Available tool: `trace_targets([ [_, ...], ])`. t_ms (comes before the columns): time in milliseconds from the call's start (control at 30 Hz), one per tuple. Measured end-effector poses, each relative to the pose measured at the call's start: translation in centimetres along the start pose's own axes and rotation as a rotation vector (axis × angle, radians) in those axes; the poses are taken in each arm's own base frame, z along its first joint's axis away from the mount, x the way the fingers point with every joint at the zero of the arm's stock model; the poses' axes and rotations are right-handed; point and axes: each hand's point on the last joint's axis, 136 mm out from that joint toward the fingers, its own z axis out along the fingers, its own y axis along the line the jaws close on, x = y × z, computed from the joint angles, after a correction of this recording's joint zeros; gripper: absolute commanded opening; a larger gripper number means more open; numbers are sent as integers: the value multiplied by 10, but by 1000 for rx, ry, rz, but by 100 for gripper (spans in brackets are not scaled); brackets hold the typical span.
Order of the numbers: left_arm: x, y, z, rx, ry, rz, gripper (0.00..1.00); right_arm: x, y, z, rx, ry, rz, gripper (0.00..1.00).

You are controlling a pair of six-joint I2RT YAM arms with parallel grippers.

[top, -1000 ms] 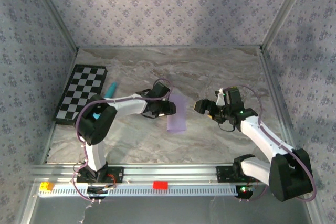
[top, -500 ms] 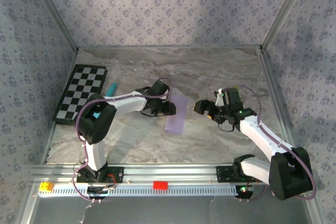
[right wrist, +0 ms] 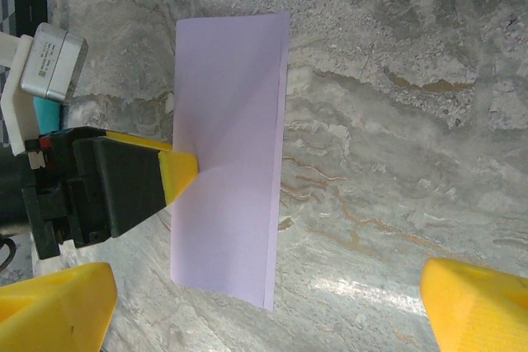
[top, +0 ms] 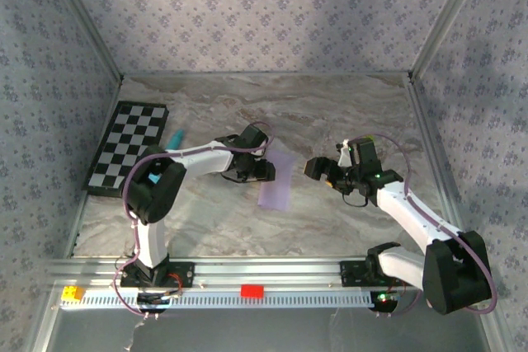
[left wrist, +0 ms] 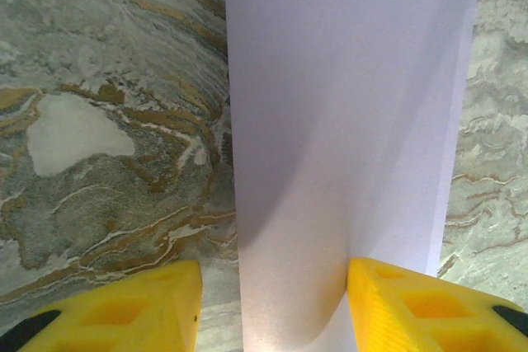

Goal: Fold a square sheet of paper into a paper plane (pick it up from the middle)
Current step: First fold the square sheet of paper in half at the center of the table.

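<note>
The pale lilac sheet of paper (top: 276,180) lies folded into a narrow rectangle on the marble table, mid-centre. My left gripper (top: 266,172) is at its left long edge, half open. In the left wrist view the paper (left wrist: 346,121) runs between the yellow fingers (left wrist: 124,307), its right side curling up against the other finger. From the right wrist view, one left fingertip (right wrist: 177,172) touches the paper (right wrist: 231,146) at its edge. My right gripper (top: 316,169) hovers open to the right of the paper, apart from it. No paper plane shape is formed.
A black-and-white checkerboard (top: 128,146) lies at the left wall, with a teal pen (top: 175,139) beside its right edge. Patterned walls enclose the table on three sides. Bare marble (top: 330,113) stretches behind and in front of the paper.
My left gripper has drawn slightly left and the paper has shifted a little left with it. The right arm has barely moved.
</note>
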Motion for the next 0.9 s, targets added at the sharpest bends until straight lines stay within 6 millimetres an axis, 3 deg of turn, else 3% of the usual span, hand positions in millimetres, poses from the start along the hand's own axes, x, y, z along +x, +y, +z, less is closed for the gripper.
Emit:
trace_targets([
  [900,-1,2,3,-31,41,43,54,0,-1,0,7,-2,0,98],
])
